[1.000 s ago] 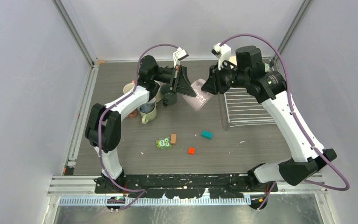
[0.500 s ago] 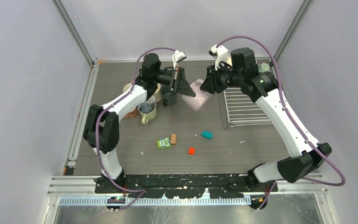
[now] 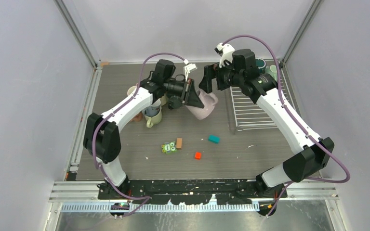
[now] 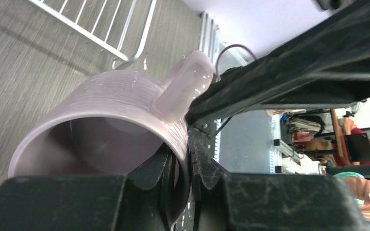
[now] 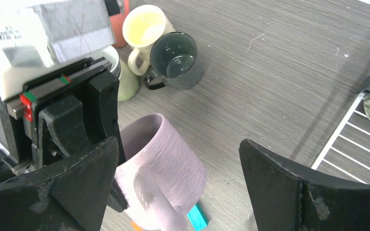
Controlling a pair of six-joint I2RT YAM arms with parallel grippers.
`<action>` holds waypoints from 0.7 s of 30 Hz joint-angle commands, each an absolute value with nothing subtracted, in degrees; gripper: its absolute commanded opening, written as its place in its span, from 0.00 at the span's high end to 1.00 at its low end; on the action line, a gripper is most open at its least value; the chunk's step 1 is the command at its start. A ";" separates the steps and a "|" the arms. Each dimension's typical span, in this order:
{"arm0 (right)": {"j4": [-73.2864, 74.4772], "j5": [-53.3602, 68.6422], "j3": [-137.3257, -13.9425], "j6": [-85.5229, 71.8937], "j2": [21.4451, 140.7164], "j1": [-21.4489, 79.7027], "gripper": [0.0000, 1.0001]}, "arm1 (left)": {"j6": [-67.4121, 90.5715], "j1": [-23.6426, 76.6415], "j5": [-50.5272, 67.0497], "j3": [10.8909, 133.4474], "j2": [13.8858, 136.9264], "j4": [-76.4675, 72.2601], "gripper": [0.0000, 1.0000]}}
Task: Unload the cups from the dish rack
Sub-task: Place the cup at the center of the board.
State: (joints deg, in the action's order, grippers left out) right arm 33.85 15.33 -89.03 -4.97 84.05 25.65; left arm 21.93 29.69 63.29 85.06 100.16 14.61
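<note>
The left end effector [image 4: 183, 168] is nearly closed, its two fingers [image 4: 156, 180] pinching the wall of the mauve-pink cup [image 4: 115, 120] at the rim, one finger inside and one outside. It holds that cup tilted, mouth toward the left arm, just off the left edge of the dish rack [image 3: 253, 111] and clear of its bars. In the overhead view the cup [image 3: 203, 107] hangs between the two arms, with the left end effector [image 3: 191, 95] on the side away from the rack.

The right end effector [image 5: 178, 141] stands wide open and grips nothing. Its fingers [image 5: 289, 192] straddle the mauve-pink cup from above without touching it, and the cup's handle faces this camera. From overhead the right end effector [image 3: 209, 83] sits near the rack's far left corner.

Well to the left of the rack, a group of cups stands on the surface [image 3: 250, 154]: a cream cup [image 5: 147, 24], a dark cup [image 5: 176, 55] touching it, and a pale green cup [image 5: 125, 82] partly hidden behind the left arm's fingers. Within the rack's far end sit a dark teal cup [image 3: 260, 63] and a light teal cup [image 3: 272, 71]; whether they rest on the bars I cannot tell. On the near side of the rack's left corner lies a teal block [image 3: 214, 139], and farther off a red block [image 3: 197, 155].
</note>
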 commanded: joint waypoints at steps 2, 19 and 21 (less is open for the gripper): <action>31.86 6.80 -89.62 -6.88 82.53 25.50 0.00 | 15.25 29.71 55.86 87.42 95.10 18.66 1.00; 43.07 -21.84 -90.52 -23.31 79.00 24.05 0.00 | 6.99 36.45 18.50 88.44 95.72 34.31 1.00; 43.39 -21.82 -90.61 -24.53 79.12 23.78 0.00 | 6.72 37.37 14.72 88.75 96.83 35.54 1.00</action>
State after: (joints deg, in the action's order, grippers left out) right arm 42.61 -17.82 -89.56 -19.75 80.64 24.34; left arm 9.45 35.29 24.67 85.06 98.35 34.06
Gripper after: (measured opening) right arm 0.996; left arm 0.153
